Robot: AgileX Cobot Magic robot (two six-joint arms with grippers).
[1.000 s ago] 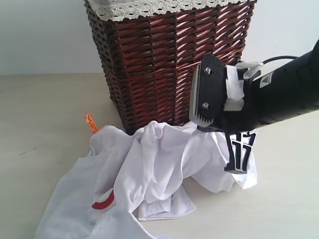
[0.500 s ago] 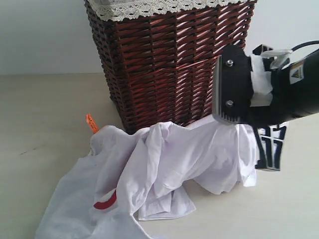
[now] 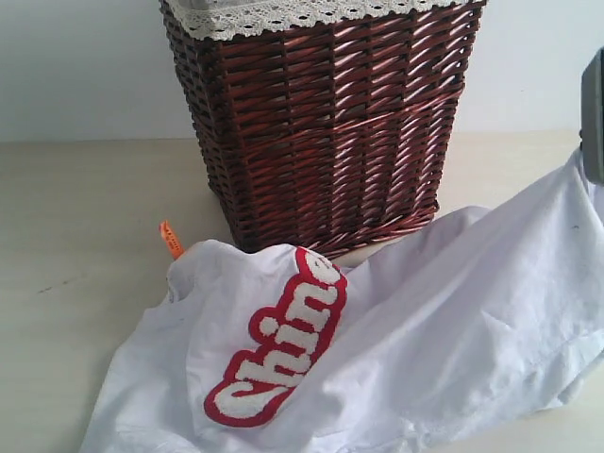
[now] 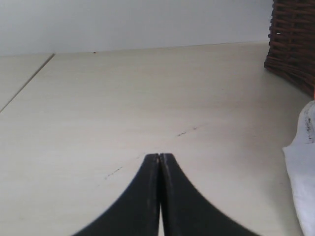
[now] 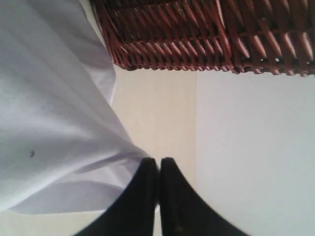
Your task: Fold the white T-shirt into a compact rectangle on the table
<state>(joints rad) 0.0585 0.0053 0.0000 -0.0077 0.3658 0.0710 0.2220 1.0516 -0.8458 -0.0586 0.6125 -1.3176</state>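
- The table (image 3: 75, 198) lies bare across the whole left of the exterior view, from the pale wall (image 3: 75, 66) down to the shirt's edge. A smaller bare strip shows at the right, beside the basket.
- The left claw (image 4: 160, 158) is closed with nothing between its tips. It hangs over bare table, well apart from the shirt's hem.
- The white T-shirt (image 3: 453, 311) covers the lower middle and lower right of the exterior view, resting on the table in front of the basket. One side rises in a taut sheet toward the right edge of the frame.
- The right claw (image 5: 158, 164) is clamped on a pinch of that cloth, and the fabric fans out from its tips.
- A grey part (image 3: 595, 118) at the right edge, where the taut cloth ends, is probably that arm, though too little shows to be sure.
- The basket (image 3: 321, 123), dark red-brown wicker, stands upright at upper middle with lace trim (image 3: 283, 14) along its rim. Its inside is out of view. The shirt's upper folds reach its foot.
- The lettering (image 3: 280, 344) at lower middle is white on a red band and runs diagonally. It reads "Chine"; any further letters are lost in a fold.
- An orange tag (image 3: 171, 238) sticks up at the shirt's neck, left of the basket's foot. Any print on it is too small to read.
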